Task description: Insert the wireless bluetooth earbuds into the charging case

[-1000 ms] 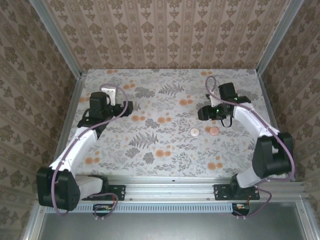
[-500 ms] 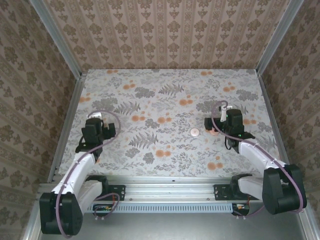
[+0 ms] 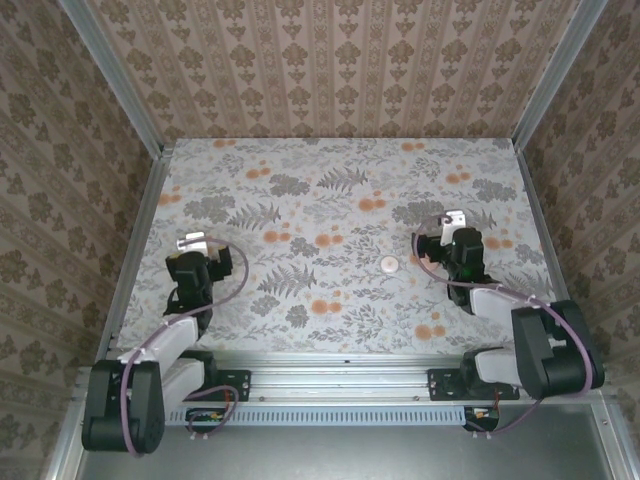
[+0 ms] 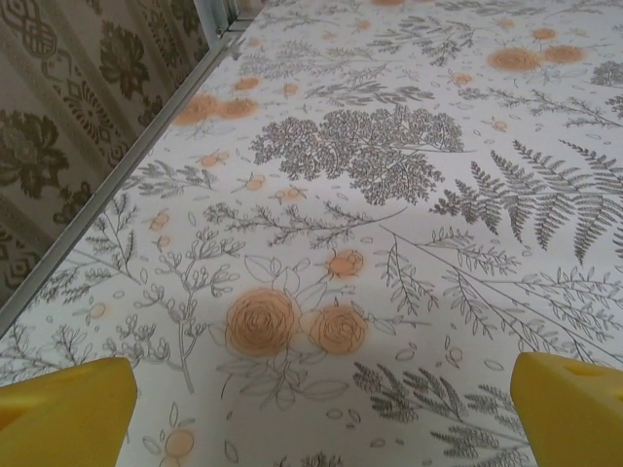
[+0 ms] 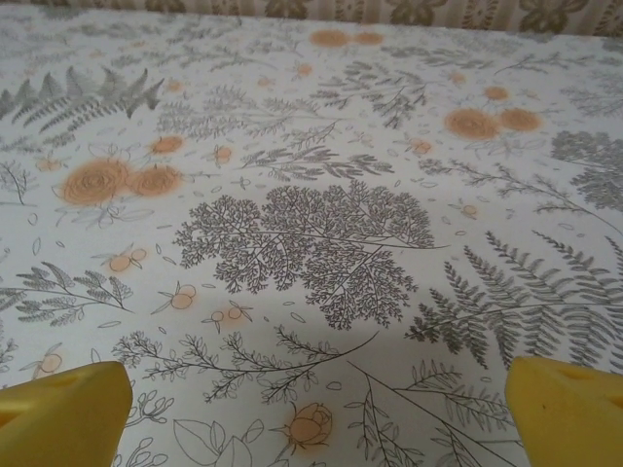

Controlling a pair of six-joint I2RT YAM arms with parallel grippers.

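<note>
Where both arms reached mid-counter a second ago, the top view now lists only the left one drawn back toward the near edge. The left gripper point(image 3: 193, 262) is near the left side. The right gripper point(image 3: 458, 245) is just right of one pale round disc point(image 3: 388, 264) on the floral counter point(image 3: 320, 170). One further disc seen earlier is partly hidden by the right gripper. Earbuds: none in sight.
Left wrist view: yellow fingers point(image 4: 63, 413) spread wide, holding nothing, patterned counter between.
Right wrist view: yellow fingers point(image 5: 58, 413) likewise wide, holding nothing.
</note>
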